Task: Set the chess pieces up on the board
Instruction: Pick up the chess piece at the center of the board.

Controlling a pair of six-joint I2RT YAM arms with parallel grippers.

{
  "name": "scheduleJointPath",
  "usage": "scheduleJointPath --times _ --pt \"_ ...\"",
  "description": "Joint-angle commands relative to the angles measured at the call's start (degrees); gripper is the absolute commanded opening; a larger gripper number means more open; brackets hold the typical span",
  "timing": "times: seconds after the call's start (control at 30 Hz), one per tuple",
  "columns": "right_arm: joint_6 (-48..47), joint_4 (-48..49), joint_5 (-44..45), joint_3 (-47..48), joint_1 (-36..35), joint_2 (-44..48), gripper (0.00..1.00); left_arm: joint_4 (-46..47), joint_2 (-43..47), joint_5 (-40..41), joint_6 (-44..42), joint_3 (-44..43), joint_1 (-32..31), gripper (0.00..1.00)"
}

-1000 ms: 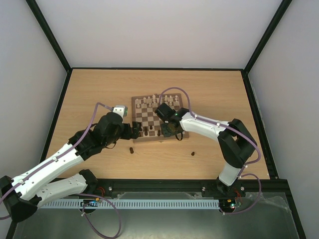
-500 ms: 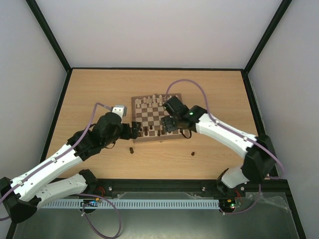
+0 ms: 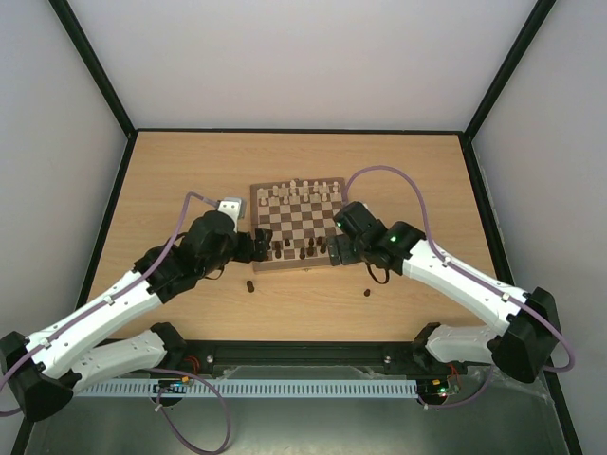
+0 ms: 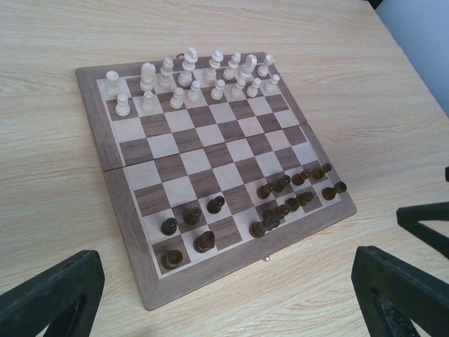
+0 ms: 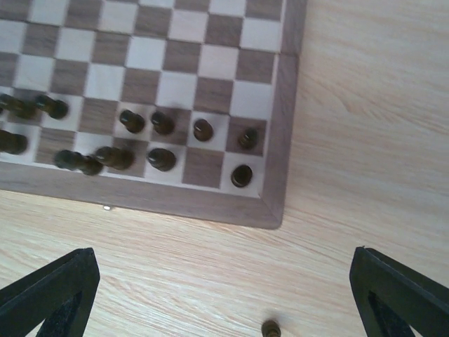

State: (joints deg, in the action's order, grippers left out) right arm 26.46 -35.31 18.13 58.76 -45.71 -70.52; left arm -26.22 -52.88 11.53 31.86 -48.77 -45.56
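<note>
Nearest the arm bases, two dark strays lie on the bare desk [image 3: 171,180], just short of the board [image 4: 98,123]. These are the left stray [image 3: 249,285] and the right stray [image 3: 367,293]. The right one also shows at the bottom of the right wrist view, between that end effector's fingers. With both still off the board, the setup looks unfinished.

Just beyond them, the left end effector [image 3: 260,248] hovers at the board's near-left corner and the right end effector [image 3: 332,254] at its near-right corner. Both have their fingers spread wide with nothing between them, probably so either can drop onto a stray.

The dark pieces [image 4: 215,204] stand on the board's two near rows, bunched unevenly, with several squares bare. Farthest off, the cream pieces [image 4: 186,70] line the two far rows.
</note>
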Motion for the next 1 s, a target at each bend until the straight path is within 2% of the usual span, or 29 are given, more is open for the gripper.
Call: scheduleJointPath --times 0.0,0.13,0.37,0.5,0.97 --pt "3.9 -3.4 3.6 -4.0 0.8 1.9 0.99 2.1 0.0 -0.8 -0.9 -0.4 0.3 1.0" --pt "6.3 -4.3 3.2 -5.6 1.3 3.9 0.99 2.3 -0.1 -0.7 -1.3 -0.9 0.3 0.99" --pt "8.4 -5.7 4.9 -5.8 2.1 0.7 1.0 1.8 -1.0 -0.8 -1.8 -1.6 0.5 1.0" --pt "9.4 -6.6 5.5 -5.5 2.3 -2.8 0.84 3.2 -1.5 -2.3 -2.2 -0.7 1.6 0.99" --pt "18.8 0.1 -2.3 -15.7 2.9 -4.0 0.62 6.2 -4.0 -10.8 -2.1 -0.7 3.4 1.0"
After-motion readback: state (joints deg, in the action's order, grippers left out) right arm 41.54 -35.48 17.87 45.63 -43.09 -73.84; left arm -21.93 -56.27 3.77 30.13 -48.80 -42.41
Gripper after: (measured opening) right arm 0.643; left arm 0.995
